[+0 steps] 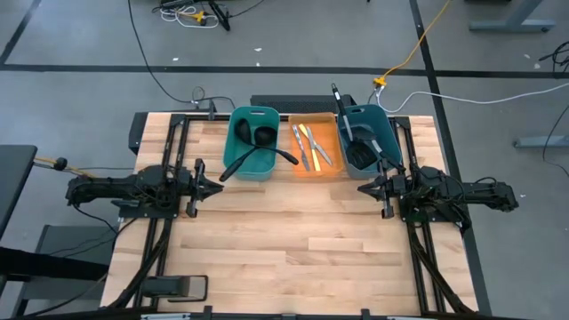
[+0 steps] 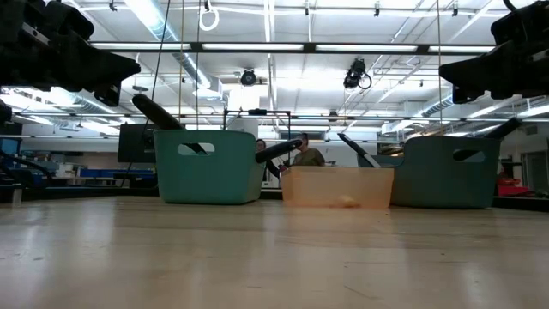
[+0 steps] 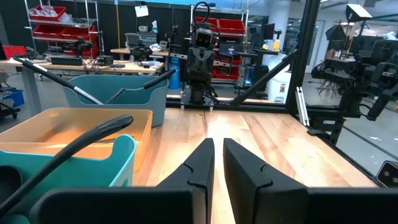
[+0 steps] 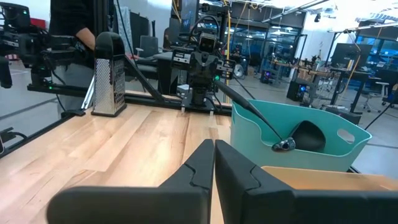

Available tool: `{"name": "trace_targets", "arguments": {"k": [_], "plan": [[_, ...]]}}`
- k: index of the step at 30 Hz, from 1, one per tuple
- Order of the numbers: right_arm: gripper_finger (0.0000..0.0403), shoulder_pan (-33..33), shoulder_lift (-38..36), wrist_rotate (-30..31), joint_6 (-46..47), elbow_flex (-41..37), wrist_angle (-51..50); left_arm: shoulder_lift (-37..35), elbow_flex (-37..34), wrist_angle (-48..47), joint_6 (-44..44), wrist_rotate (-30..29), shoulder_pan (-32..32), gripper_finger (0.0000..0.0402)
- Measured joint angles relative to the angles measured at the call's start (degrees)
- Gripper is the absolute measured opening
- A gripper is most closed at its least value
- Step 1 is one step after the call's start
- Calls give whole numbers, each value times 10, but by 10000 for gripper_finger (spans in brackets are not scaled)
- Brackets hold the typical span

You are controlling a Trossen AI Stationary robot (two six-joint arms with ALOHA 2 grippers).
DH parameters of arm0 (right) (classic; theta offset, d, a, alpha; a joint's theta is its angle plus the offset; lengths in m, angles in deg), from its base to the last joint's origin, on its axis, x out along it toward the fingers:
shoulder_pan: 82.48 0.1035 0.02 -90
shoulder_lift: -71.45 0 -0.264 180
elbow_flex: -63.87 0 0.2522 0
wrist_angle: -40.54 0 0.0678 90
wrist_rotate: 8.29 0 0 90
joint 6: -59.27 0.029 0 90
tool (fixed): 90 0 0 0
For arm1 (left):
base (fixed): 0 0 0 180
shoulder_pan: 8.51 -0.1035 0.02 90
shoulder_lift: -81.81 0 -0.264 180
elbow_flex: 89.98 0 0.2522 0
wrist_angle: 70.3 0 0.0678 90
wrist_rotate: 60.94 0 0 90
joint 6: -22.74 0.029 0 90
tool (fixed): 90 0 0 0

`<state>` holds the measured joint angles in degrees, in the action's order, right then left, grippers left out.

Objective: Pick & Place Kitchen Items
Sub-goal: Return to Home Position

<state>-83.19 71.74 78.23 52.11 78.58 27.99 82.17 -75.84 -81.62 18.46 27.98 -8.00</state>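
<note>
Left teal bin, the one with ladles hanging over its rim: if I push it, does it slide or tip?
Likely slides: the left teal bin sits flat and broad on the wooden table. It looks like light plastic, so it should move easily. The ladles lean loose over its rim and may shift or swing against the orange tray.

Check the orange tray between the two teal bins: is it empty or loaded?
Loaded. The high view shows several knives lying flat inside the orange tray, pale yellow handles among them; the exact count cannot be told.
</note>
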Motion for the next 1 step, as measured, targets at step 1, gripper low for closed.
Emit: {"name": "trace_targets", "arguments": {"k": [1], "plan": [[23,0,0,0,0,0,0,0,0,0,0,0,0,41]]}}
